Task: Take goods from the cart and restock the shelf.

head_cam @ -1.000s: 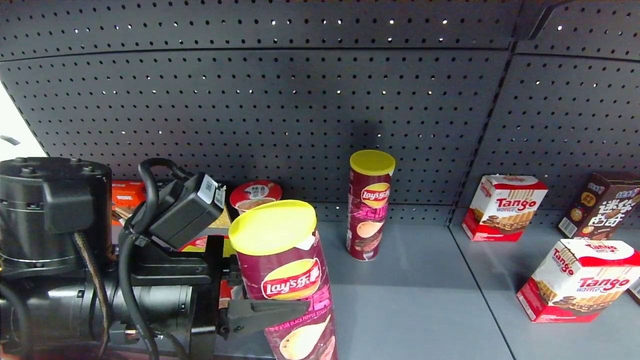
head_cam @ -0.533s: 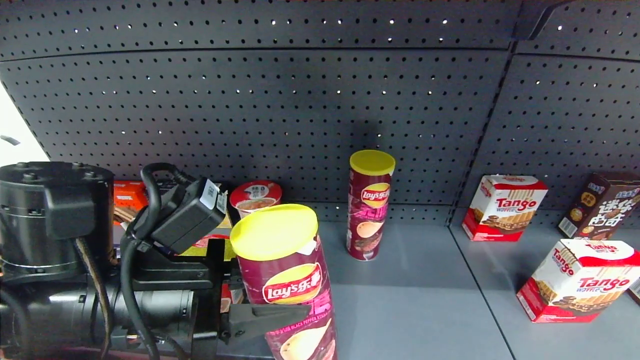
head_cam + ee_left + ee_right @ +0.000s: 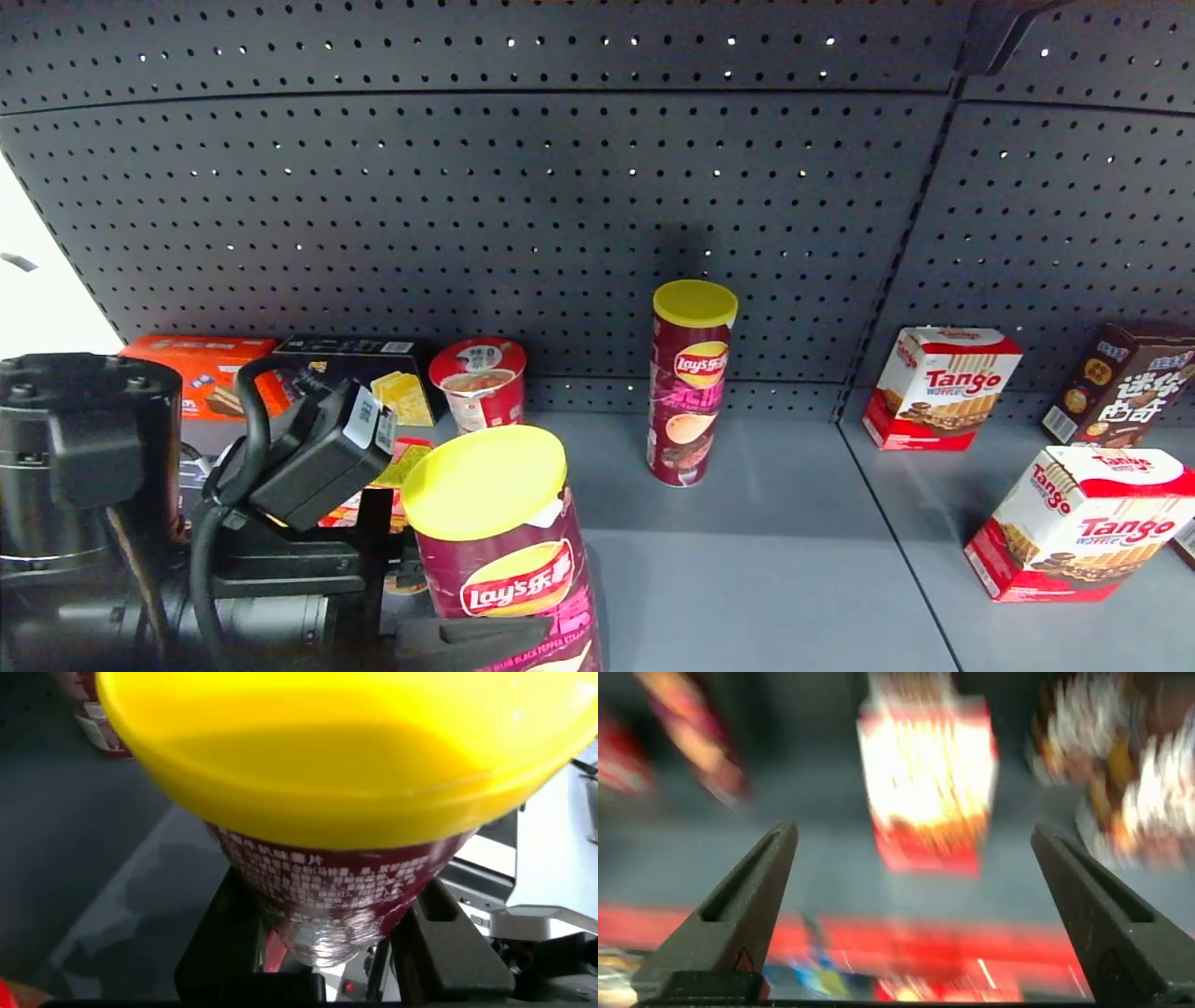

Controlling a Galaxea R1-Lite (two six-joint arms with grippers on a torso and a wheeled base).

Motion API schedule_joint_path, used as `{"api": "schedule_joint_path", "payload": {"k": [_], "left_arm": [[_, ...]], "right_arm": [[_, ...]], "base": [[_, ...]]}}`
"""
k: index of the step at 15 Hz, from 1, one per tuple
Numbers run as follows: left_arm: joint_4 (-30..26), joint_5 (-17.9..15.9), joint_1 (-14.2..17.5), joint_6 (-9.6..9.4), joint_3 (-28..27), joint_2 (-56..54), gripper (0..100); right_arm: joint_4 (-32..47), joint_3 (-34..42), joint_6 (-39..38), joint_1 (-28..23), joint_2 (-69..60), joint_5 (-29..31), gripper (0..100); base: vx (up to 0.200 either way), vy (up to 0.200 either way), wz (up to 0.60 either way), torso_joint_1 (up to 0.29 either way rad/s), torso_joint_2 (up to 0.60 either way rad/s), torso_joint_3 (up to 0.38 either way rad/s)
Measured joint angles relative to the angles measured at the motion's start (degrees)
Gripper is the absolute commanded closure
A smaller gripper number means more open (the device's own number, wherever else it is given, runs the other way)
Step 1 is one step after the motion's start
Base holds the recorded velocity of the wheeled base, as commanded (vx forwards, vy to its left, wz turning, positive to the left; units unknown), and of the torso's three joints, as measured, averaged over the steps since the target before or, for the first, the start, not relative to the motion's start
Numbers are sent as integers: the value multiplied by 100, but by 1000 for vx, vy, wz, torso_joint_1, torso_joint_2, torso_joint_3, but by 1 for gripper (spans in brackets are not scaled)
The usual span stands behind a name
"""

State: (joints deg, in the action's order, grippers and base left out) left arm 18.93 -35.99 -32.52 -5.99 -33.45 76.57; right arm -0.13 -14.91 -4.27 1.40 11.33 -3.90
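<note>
A dark pegboard panel (image 3: 523, 205) backed a grey shelf (image 3: 766, 560). At the shelf's front left, the left end effector (image 3: 332, 947) was clamped on a maroon chip can (image 3: 504, 551) with a yellow lid (image 3: 485, 481), its fingers pressed against opposite sides of the body below the lid. A second, matching can (image 3: 689, 383) stood upright near the panel, well apart from the held one. A red noodle cup (image 3: 478, 378), a dark box (image 3: 364, 364) and an orange box (image 3: 201, 369) lined the back left. Two wafer boxes (image 3: 938, 385) (image 3: 1083, 523) and a brown box (image 3: 1125, 383) sat to the right. The right end effector (image 3: 913, 840) had its fingers spread wide apart, empty, facing a blurred red-and-white box (image 3: 926, 784).
</note>
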Motion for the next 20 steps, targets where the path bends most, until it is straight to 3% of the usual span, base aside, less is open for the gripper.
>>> {"api": "schedule_joint_path", "payload": {"k": [4, 9, 15, 20], "left_arm": [[-41, 227, 0, -2, 2, -41, 100], [4, 400, -38, -17, -128, 27, 100], [20, 383, -11, -26, -83, 79, 100], [22, 385, 4, -28, -37, 79, 100]], "right_arm": [[-13, -1948, -16, 774, 2018, -1013, 0], [-271, -2805, 875, 2188, 4107, -1039, 0], [-875, -3541, 979, 2549, 5869, -1026, 0], [-936, -3969, 1630, 2651, 6905, -1248, 0]], "base": [[0, 0, 0, 0, 0, 0], [0, 0, 0, 0, 0, 0], [0, 0, 0, 0, 0, 0], [0, 0, 0, 0, 0, 0]]}}
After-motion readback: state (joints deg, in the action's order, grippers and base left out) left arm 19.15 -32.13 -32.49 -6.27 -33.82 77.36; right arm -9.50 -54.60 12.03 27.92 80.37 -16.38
